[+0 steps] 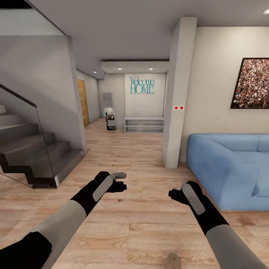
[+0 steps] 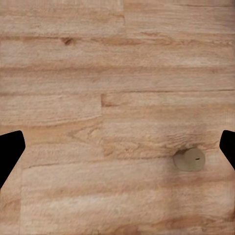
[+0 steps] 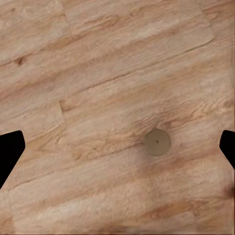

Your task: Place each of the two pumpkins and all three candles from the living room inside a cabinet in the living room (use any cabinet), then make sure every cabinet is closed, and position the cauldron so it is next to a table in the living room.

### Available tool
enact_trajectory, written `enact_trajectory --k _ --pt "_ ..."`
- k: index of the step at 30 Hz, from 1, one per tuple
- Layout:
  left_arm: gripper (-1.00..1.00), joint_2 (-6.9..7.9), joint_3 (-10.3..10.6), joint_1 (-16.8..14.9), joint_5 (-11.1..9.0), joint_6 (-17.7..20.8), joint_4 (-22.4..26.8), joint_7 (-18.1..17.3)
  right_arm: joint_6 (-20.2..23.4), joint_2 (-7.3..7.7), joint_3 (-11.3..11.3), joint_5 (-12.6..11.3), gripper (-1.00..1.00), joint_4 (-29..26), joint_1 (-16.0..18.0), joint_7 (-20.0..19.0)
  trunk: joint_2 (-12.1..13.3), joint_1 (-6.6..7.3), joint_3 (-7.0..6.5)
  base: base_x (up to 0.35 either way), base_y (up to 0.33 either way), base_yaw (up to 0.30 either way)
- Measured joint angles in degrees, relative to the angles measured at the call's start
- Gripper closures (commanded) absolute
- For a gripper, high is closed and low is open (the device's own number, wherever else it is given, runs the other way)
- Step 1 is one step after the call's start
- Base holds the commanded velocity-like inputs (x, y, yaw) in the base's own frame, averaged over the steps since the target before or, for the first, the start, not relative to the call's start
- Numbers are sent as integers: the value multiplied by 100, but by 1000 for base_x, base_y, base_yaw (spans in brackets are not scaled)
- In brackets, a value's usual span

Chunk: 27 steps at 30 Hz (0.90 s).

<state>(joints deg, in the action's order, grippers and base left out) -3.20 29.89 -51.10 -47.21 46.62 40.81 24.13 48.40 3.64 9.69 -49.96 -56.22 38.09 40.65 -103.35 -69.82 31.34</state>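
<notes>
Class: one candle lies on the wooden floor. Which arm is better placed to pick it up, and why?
Probably the right: its gripper hangs nearer the candle, jaws open. The candle lies roughly below the right gripper.

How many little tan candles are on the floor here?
1: a candle at the head view's bottom edge. Others may be hidden.

We see two arms with the same look. Each forearm is light grey, and it changes to black near the wrist. A long grey plate with rounded ends lies on top of each black wrist. The left gripper (image 1: 118, 186) and the right gripper (image 1: 175, 195) are black. In the wrist views, their fingertips (image 2: 10, 152) are plain black wedges.
</notes>
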Motion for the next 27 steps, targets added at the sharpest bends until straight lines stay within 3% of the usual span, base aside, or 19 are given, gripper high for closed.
enact_trajectory --k 2,10,15,27 --pt "-100 1 0 0 0 0 0 0 134 -25 3 29 -100 639 165 5 0 0 0 337 0 0" --pt "-100 1 -4 0 -8 0 -20 -5 192 -9 -4 59 -100 1820 551 -7 0 -1 0 321 0 0" --pt "-100 -5 -1 0 -9 -7 -4 -8 225 -11 -7 62 -100 2123 638 -9 0 -3 0 114 0 0" --pt "-100 -7 -7 6 -15 -5 114 -9 244 -39 13 63 -100 2267 668 -10 -78 -47 36 17 0 0"
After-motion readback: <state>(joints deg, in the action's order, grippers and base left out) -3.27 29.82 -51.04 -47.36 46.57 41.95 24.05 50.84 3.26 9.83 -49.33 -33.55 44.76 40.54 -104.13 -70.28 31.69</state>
